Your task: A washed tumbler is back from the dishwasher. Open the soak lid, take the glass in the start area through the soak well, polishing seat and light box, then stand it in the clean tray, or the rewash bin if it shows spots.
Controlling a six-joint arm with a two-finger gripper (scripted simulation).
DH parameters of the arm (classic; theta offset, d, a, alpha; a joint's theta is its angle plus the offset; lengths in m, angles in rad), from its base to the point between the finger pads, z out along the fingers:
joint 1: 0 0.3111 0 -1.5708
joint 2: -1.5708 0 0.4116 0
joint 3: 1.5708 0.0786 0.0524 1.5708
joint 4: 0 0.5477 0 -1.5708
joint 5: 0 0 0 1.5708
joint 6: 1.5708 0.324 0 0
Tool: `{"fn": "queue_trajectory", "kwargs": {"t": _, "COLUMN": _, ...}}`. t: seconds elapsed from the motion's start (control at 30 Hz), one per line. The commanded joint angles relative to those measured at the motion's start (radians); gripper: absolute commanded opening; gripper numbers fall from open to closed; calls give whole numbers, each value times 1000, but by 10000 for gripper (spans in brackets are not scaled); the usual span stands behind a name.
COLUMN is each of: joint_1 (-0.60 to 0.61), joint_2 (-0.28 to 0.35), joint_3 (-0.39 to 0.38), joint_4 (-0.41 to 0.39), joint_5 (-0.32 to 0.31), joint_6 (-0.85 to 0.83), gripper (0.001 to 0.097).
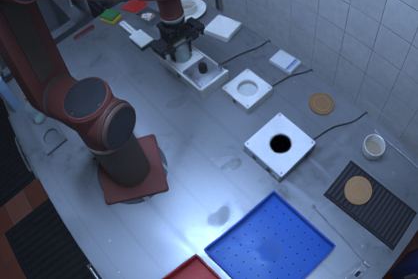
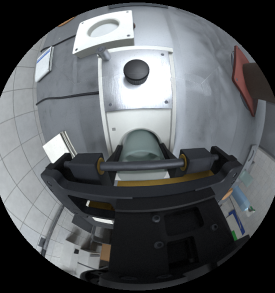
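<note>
The pale green glass tumbler (image 2: 140, 149) (image 1: 182, 52) stands upright in the round soak well at the far end of the white soak station (image 1: 192, 67). The station's metal lid (image 2: 137, 80) with its black knob (image 1: 203, 67) is slid off the well toward the near end. Beyond it along the table are the white polishing seat (image 1: 247, 89) and the white light box (image 1: 279, 145) with a dark hole. The blue clean tray (image 1: 270, 244) and the red rewash bin (image 1: 192, 269) lie at the table's near edge. My gripper (image 2: 140, 155) (image 1: 178, 45) is down over the well and grips the tumbler.
The arm's red base (image 1: 131, 172) stands left of the light box. A black ribbed mat (image 1: 372, 201) with a tan disc lies at the right. A small cup (image 1: 373, 145), another tan disc (image 1: 321, 103), a white pad (image 1: 222, 27), a plate (image 1: 192, 7) and sponges lie around the far side.
</note>
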Motion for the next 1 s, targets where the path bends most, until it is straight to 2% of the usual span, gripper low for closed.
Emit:
{"fn": "queue_trajectory", "kwargs": {"t": 0.0, "joint_1": 0, "joint_2": 0, "joint_3": -1, "joint_4": 0, "joint_5": -1, "joint_6": 0, "gripper": 133}}
{"fn": "queue_trajectory", "kwargs": {"t": 0.17, "joint_1": 0, "joint_2": 0, "joint_3": -1, "joint_4": 0, "joint_5": -1, "joint_6": 0, "gripper": 48}}
{"fn": "queue_trajectory", "kwargs": {"t": 0.97, "joint_1": 0, "joint_2": -48, "joint_3": -13, "joint_4": 0, "joint_5": 58, "joint_6": 0, "gripper": 48}}
